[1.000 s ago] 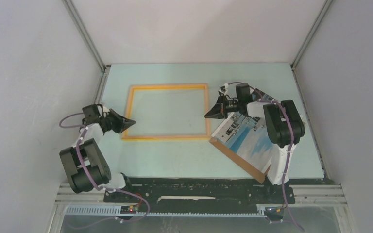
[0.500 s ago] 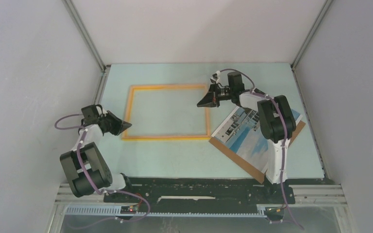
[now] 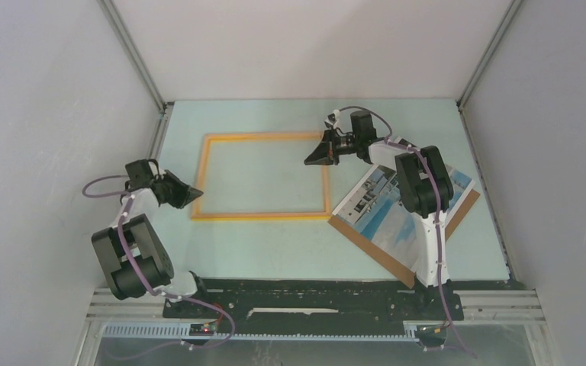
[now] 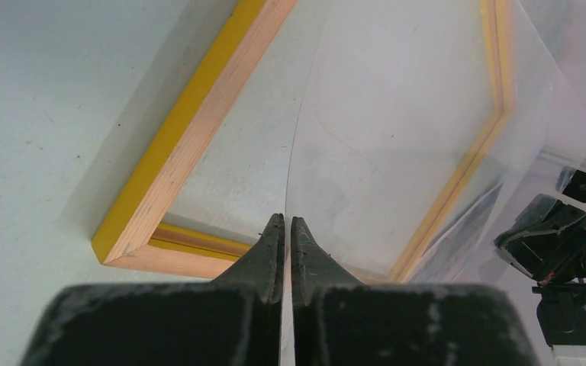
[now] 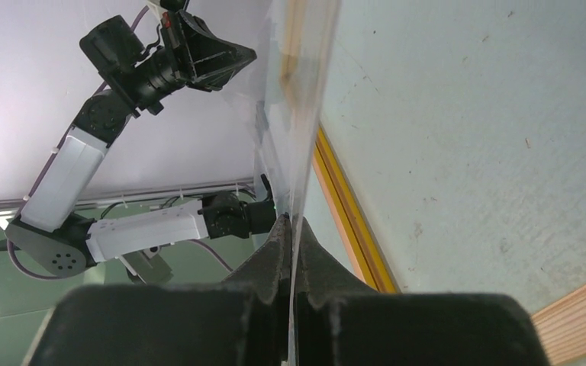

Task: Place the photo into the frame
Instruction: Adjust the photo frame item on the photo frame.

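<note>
I see one table (image 3: pixel 275 252), pale blue-green, with everything on it. One frame (image 3: pixel 259 216) lies flat in the middle. It has a thin yellow rim, and its long side runs from 9 to 3 o'clock.

There is one clear pane (image 4: pixel 397 137). In the wrist views it is tipped up over the frame, and both arms have hold of it. It is very hard to spot from the top camera.

One brown backing board (image 3: pixel 366 245) lies at 3 to 4 o'clock from the frame, turned at a slant. One photo (image 3: pixel 381 217) rests on top of it, picture side up. My right arm hides part of it. I think its long side runs from about 1 to 7 o'clock, but I am not sure.

I have two grippers. My left gripper (image 3: pixel 196 194) is at the frame's 8 o'clock corner, pinched tight on the pane's edge. My right gripper (image 3: pixel 309 159) is near the frame's 2 o'clock corner, pinched tight on the pane too.

The photo lies at 4 o'clock from my right gripper, close by. It is far from my left one, across the whole frame. So I think the right arm should fetch it, once the pane is put down.
</note>
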